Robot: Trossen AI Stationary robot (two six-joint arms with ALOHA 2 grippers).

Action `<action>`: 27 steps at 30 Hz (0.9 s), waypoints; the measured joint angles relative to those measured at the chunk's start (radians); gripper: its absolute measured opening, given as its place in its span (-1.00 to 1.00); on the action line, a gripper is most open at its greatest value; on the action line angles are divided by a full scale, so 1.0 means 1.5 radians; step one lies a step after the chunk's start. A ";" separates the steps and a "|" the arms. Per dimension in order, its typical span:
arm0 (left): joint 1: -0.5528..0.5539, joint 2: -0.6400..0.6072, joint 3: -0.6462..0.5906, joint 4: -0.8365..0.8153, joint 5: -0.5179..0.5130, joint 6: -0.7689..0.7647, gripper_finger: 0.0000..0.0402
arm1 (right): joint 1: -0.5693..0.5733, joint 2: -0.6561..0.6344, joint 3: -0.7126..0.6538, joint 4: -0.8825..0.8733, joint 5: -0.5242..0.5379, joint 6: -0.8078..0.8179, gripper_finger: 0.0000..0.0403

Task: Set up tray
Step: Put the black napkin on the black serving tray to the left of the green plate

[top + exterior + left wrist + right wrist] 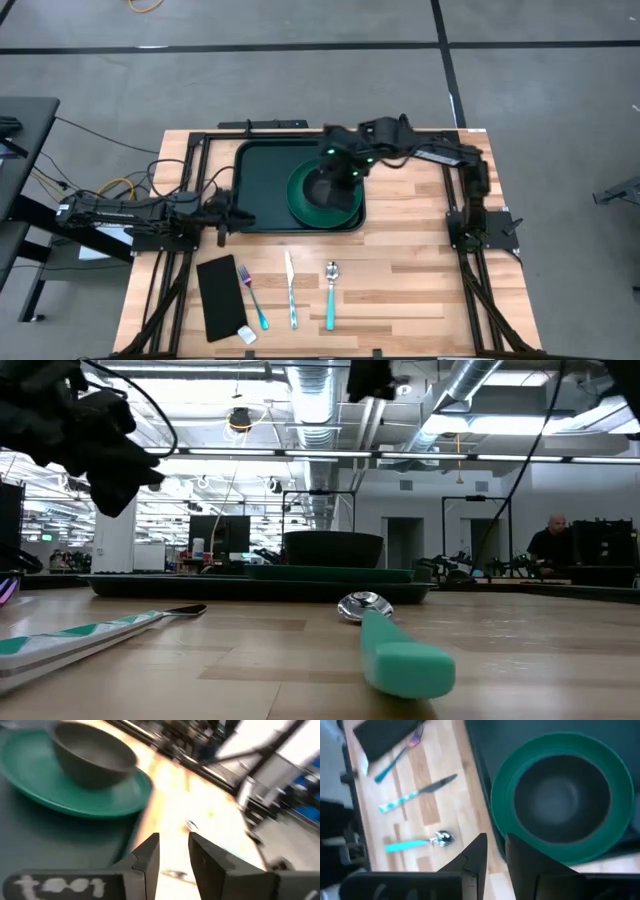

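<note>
The tray (262,190) lay flat on the far half of the wooden table (420,290), a little left of its middle, with its long side running across. On the tray's right part sat a round green plate (300,205), and a dark bowl (328,190) stood upright on that plate; in the low view the bowl (333,548) rose above the tray's rim (150,585).

The right gripper (345,165) hovered over the bowl and plate, its arm reaching in from the table's right far corner. In the right wrist view its 2 fingers (479,855) stood only a narrow gap apart with nothing between them, above the near rim of the plate (505,827).

The left gripper (225,213) was at the tray's left near corner, well above the rim; it did not touch the tray. In the left wrist view its 2 fingers (149,857) were likewise a narrow gap apart and held nothing.

On the near half of the table, well apart from the tray, lay 4 things in a row: a black napkin (220,295), a fork (252,298), a knife (291,290) and a spoon (331,292).

A person (552,540) showed far back in the room.
</note>
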 joint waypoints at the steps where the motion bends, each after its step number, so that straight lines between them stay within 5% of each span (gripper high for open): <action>1: 0.000 0.000 0.000 -0.005 0.024 -0.006 -0.54 | 0.004 -0.016 -0.019 0.012 0.012 0.026 -0.68; 8: -0.002 0.000 0.003 -0.055 0.163 -0.044 -0.55 | 0.056 -0.147 -0.263 0.162 0.059 0.210 -0.68; 16: -0.019 0.030 0.104 -0.212 0.166 0.018 -0.74 | 0.137 -0.323 -0.608 0.459 0.045 0.456 -0.68; 27: -0.071 0.189 0.182 -0.412 0.240 -0.146 -0.75 | 0.237 -0.437 -0.816 0.467 0.084 0.590 -0.68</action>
